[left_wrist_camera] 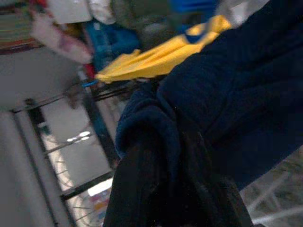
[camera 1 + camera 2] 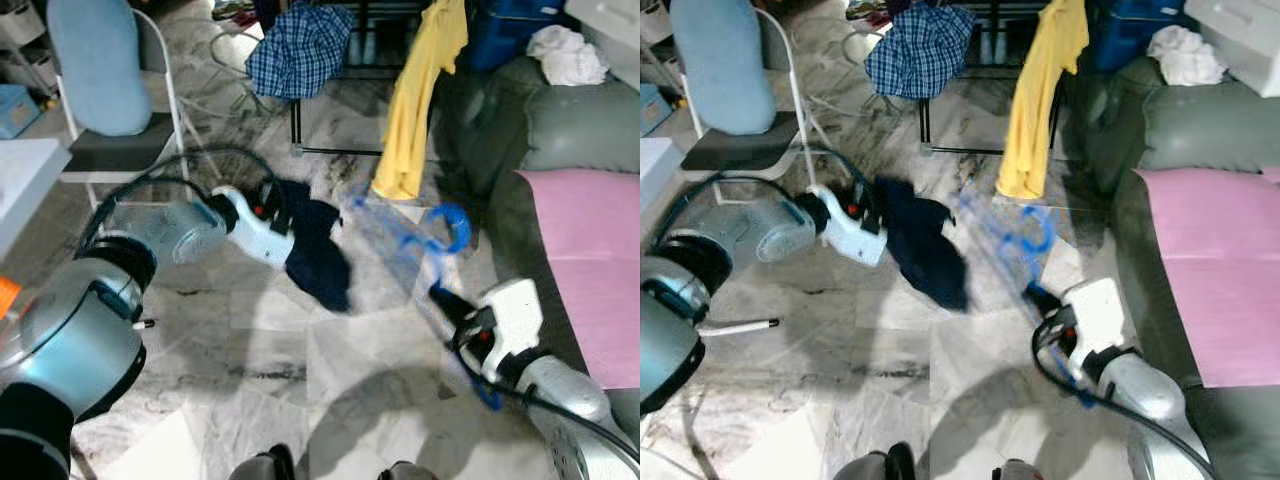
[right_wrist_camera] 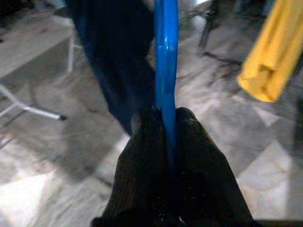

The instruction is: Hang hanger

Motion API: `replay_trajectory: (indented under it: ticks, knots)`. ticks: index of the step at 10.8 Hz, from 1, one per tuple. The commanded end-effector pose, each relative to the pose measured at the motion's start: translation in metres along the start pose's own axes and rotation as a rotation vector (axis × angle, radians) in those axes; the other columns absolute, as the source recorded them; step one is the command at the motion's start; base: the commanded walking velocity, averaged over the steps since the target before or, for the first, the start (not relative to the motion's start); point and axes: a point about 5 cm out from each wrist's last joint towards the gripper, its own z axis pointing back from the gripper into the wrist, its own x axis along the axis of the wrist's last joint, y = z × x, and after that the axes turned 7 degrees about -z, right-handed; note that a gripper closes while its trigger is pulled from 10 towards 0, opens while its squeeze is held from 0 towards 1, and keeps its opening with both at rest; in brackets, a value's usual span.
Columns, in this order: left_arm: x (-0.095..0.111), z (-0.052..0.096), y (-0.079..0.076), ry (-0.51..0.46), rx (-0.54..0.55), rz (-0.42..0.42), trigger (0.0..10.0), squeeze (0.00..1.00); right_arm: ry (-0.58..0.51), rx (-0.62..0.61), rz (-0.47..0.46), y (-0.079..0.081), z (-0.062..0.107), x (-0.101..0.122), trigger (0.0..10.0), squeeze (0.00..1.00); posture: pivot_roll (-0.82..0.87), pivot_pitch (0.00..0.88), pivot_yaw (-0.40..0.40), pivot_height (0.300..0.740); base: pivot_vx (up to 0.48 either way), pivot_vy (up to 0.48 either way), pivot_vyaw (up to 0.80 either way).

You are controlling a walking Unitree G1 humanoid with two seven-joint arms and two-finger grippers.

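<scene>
A: Hanger first. From the head views, where does the blue plastic hanger (image 2: 420, 250) lie from the right gripper (image 2: 440, 296)?

B: Straight out ahead of its tips and up-left, blurred, with the hook (image 2: 452, 226) at the far end. Its long axis runs away from the claw toward the black metal garment rack (image 2: 330, 75), where the yellow shirt (image 2: 415, 100) hangs. The rack is well beyond the hanger's far end, but I judge the coming move to be the left arm moving the navy garment, while the right gripper holds the hanger about where it is.

A: Which arm is nearer the rack?

B: The left, clearly. The left gripper (image 2: 285, 215) reaches out clearly farther forward, with the dark navy garment (image 2: 315, 250) drooping from its tips, just beside the hanger.

A: And the left wrist view?

B: Navy cloth bunched over the black fingers (image 1: 142, 189); they look clamped on it, with the yellow shirt beyond.

A: Right wrist view?

B: Both fingers (image 3: 142, 161) pressed flat against the blue bar, closed with no gap, the bar running straight away from the claw.

A: Counts?

B: One hanger, one navy garment, one yellow shirt and one checked blue shirt (image 2: 295, 45) on the rack, one rack.
</scene>
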Motion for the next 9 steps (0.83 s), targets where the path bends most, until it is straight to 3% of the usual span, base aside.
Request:
replay_trajectory:
  ticks: [1,3,4,5,6,7,9]
  knots:
    - [-0.002,0.001,0.005,-0.029,0.035,-0.039,10.0,0.0,0.022,0.086,-0.009,0.009,0.004,0.0,10.0,0.0,-0.25,0.177,0.099,0.74,0.0,0.0,0.0]
    - [0.004,0.0,0.005,-0.069,0.035,-0.031,10.0,0.0,0.055,0.142,-0.014,0.014,0.008,-0.003,10.0,0.0,-0.25,0.178,0.1,0.74,0.0,0.0,0.0]
    - [0.007,0.0,0.002,-0.077,0.014,0.045,10.0,0.0,0.073,0.155,0.007,0.013,0.01,-0.004,10.0,0.0,-0.25,0.178,0.1,0.74,0.0,0.0,0.0]
    - [0.002,-0.002,-0.01,0.08,-0.044,0.367,10.0,0.0,0.064,0.062,0.032,0.0,0.009,-0.003,10.0,0.0,-0.26,0.176,0.107,0.74,0.0,0.0,0.0]
    - [0.003,-0.003,-0.022,0.198,-0.018,0.627,10.0,0.0,0.026,-0.075,0.055,-0.011,0.003,0.001,10.0,0.0,-0.26,0.176,0.111,0.74,0.0,0.0,0.0]
    - [0.009,-0.004,-0.036,0.293,0.035,0.905,10.0,0.0,-0.03,-0.238,0.063,-0.022,-0.001,0.004,10.0,0.0,-0.26,0.176,0.113,0.74,0.0,0.0,0.0]
    - [0.032,-0.003,-0.071,0.525,0.161,1.517,10.0,0.0,-0.154,-0.412,0.068,-0.028,-0.007,0.018,10.0,0.0,-0.26,0.174,0.102,0.74,0.0,0.0,0.0]
